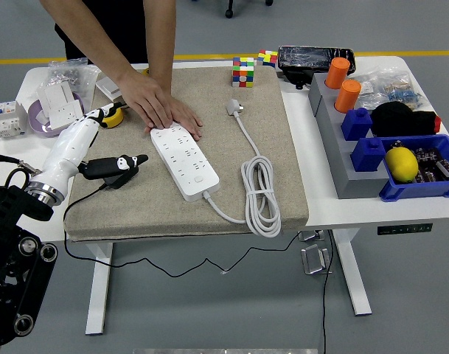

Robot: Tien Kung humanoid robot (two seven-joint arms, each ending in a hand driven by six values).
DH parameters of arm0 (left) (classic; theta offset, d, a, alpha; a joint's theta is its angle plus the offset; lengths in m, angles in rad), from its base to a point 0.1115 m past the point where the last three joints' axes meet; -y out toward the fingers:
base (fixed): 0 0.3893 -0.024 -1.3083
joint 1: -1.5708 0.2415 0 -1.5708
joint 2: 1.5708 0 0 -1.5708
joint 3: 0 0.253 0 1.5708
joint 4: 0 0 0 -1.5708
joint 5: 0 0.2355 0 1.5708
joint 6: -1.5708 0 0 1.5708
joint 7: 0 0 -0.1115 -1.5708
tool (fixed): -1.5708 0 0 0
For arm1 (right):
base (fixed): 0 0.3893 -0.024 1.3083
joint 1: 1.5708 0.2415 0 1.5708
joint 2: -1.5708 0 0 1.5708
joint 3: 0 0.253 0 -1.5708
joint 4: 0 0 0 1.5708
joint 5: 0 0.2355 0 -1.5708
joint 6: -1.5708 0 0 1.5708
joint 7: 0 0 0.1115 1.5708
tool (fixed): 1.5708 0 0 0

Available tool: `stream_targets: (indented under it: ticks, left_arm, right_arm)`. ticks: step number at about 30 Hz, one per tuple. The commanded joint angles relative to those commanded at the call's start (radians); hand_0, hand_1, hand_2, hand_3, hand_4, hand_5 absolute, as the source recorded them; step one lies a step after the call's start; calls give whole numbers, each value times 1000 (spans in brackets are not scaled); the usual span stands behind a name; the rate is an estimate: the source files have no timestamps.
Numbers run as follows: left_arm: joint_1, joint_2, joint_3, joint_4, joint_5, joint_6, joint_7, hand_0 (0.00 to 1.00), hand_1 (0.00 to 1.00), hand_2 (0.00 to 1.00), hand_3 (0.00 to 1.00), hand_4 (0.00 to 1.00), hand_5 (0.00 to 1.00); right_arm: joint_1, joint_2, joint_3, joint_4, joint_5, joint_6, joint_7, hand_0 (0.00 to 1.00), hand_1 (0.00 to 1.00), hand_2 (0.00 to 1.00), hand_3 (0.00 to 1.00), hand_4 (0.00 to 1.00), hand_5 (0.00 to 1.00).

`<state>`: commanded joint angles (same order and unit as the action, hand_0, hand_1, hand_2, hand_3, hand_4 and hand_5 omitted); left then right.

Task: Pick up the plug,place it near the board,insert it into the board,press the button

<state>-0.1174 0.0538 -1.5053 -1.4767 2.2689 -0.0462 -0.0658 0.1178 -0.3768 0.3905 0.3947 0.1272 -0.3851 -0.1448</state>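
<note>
A white power strip (184, 160) lies on the beige mat (268, 199), slanting from far left to near right. Its white cable (261, 195) coils to the right and ends in a white plug (234, 108) lying on the mat near the far edge. A person's hand (159, 105) presses flat on the strip's far end. My left hand (118, 168), black fingers on a white forearm, hovers over the mat left of the strip, fingers relaxed and holding nothing. The right arm is out of view.
Two colour cubes (243, 72) stand at the mat's far edge. To the right are a grey stepped block (340, 155) with orange cylinders (338, 72) and blue blocks, and a blue bin (419, 173) with a yellow lemon. Boxes and tape clutter the far left.
</note>
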Motion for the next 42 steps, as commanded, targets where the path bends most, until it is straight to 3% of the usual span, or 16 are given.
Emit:
stream_targets:
  ticks: [5,14,25,36,42]
  left_arm:
    - [-13,14,35,57,0,18,-12,859,884,857,876,998,458]
    - [-57,18,45,196,0,3,-15,841,871,842,869,998,457]
    - [-154,-8,13,387,0,110,-33,755,847,818,861,998,472]
    - [-191,-22,10,505,0,122,-33,740,836,804,856,998,514]
    - [-214,-26,2,566,0,136,-35,729,816,774,842,998,489]
  right_arm:
    - [1,-1,-1,1,0,-1,0,782,738,732,755,998,998]
    - [-2,-1,-9,0,1,-2,-2,784,738,732,755,998,998]
    - [6,-2,-6,1,1,-2,0,783,738,732,755,998,998]
    - [6,0,-4,0,6,4,1,785,738,732,755,998,998]
    - [11,-2,-2,0,9,4,4,785,738,732,755,998,998]
